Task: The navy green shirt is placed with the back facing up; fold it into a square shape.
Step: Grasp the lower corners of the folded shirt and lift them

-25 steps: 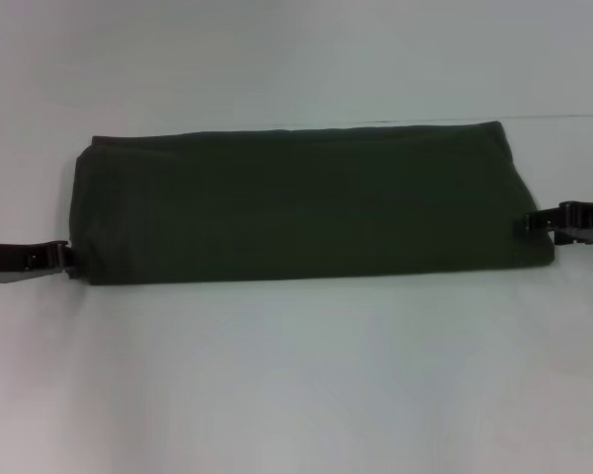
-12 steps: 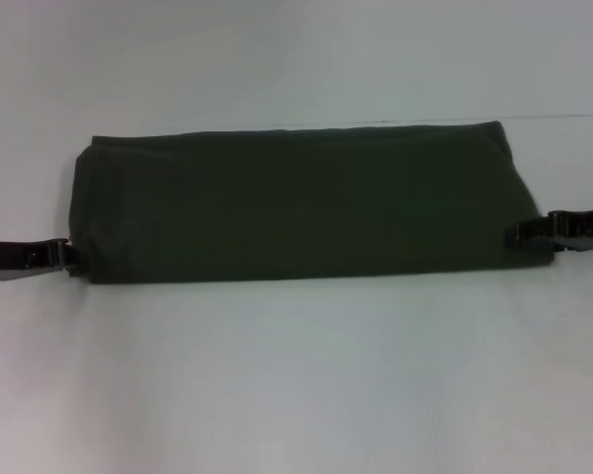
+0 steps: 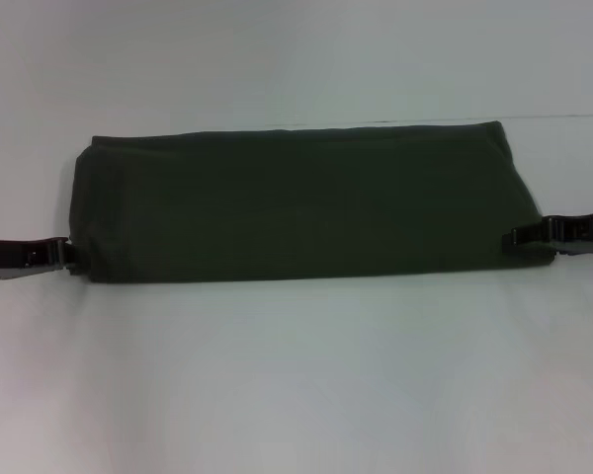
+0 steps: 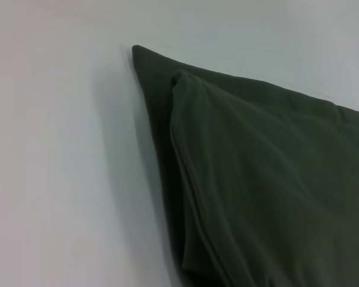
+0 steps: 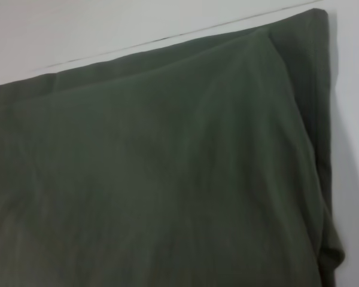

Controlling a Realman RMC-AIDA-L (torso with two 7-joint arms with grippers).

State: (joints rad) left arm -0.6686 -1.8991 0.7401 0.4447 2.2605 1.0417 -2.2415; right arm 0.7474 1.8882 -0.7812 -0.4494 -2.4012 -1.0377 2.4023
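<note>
Navy green shirt [image 3: 301, 202] lies flat in the middle of the desk [image 3: 296, 375], already folded into a long band that runs from side to side. That desk is a plain pale surface, and behind the shirt's far edge a thin dark seam crosses it; nothing more of the room shows. At the shirt's left end, low by its near corner, the left gripper [image 3: 67, 255] touches the cloth edge. At the shirt's right end the right gripper [image 3: 519, 238] has its tip over the cloth near the near corner. I cannot tell from the head view how far either pair of fingers is parted, or whether they pinch the cloth. The wrist views show what the head view does not: layered folds with a hemmed edge at the left end [image 4: 257, 179], and a turned-in layer under the far right corner [image 5: 167, 167]. No lettering shows on the cloth.
</note>
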